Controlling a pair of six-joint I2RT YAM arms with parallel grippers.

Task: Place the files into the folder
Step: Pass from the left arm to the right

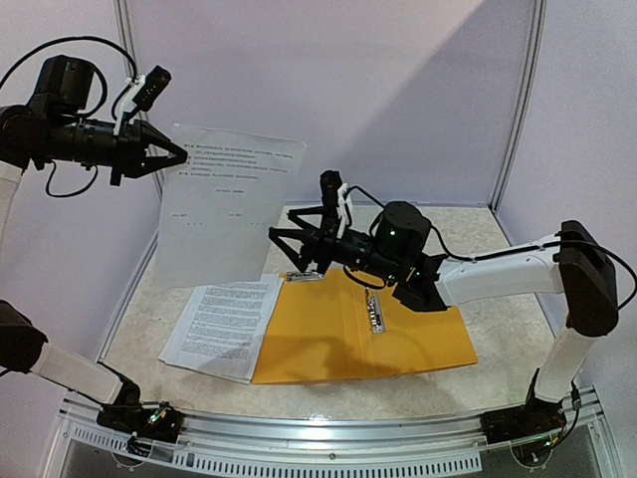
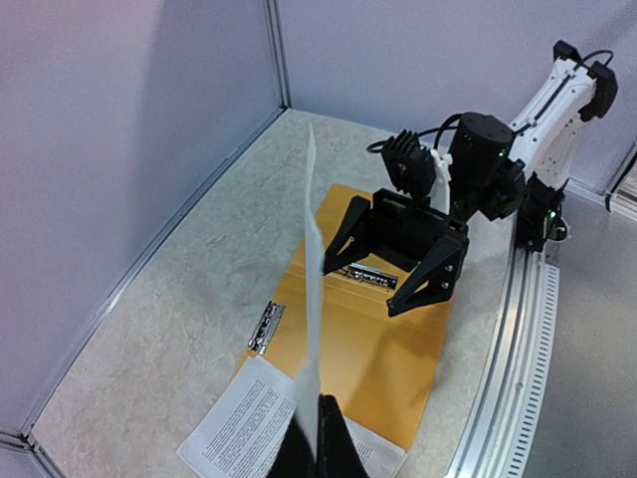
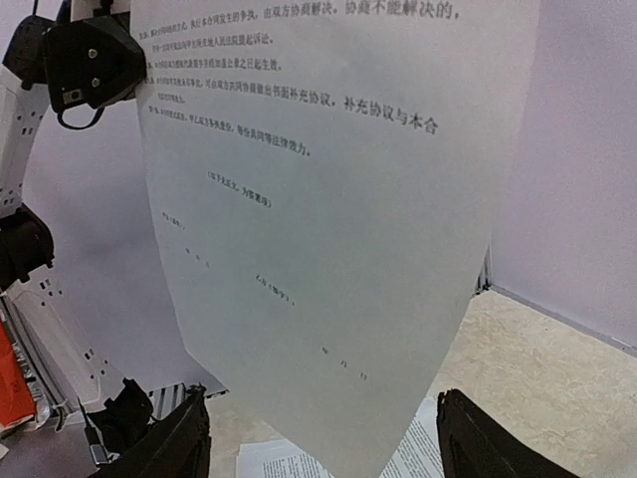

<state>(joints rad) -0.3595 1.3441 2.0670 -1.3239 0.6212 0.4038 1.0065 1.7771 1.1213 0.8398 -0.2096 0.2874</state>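
Note:
My left gripper [image 1: 175,154] is raised high at the left and is shut on the top edge of one white printed sheet [image 1: 229,204], which hangs in the air. The left wrist view shows this sheet edge-on [image 2: 312,299] between the fingers [image 2: 333,448]. More printed sheets [image 1: 224,324] lie on the table, on top of the left side of the flat orange-yellow folder [image 1: 338,344]. My right gripper [image 1: 286,249] is open and empty, hovering above the folder's far left corner and facing the hanging sheet [image 3: 318,249].
A metal clip bar [image 1: 376,314] lies on the folder, and another [image 1: 304,277] sits under my right gripper. Walls close in the back and both sides. A metal rail [image 1: 328,433] runs along the near edge.

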